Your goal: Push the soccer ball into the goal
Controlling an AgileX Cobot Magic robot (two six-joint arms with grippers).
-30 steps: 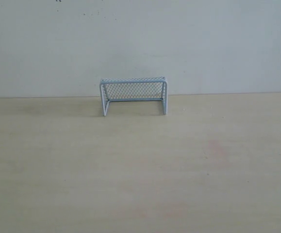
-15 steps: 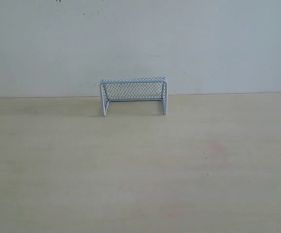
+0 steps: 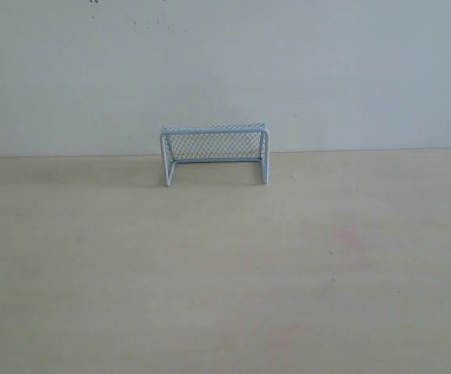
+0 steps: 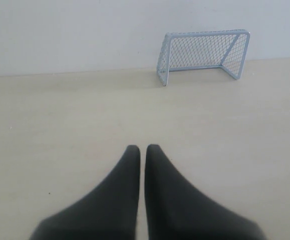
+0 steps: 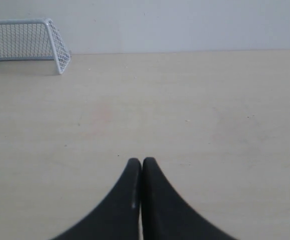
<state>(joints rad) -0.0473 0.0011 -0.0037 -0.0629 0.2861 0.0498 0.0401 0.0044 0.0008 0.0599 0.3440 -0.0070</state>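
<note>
Pre-push: my left end effector (image 4: 142, 149) and right end effector (image 5: 141, 161) are both pinched together and empty, ball not in view, so next I must find it before aiming at goal (image 3: 214, 146).

the goal (image 3: 214, 152) is a small pale blue-white tube frame with mesh netting on its back, top and sides. it stands upright on the tabletop, its back close to the wall and its open mouth facing the arms. it lies well ahead of the left pincer (image 4: 142, 148), toward the right arm's side, and well ahead of the right pincer (image 5: 141, 161), toward the left arm's side.
</note>
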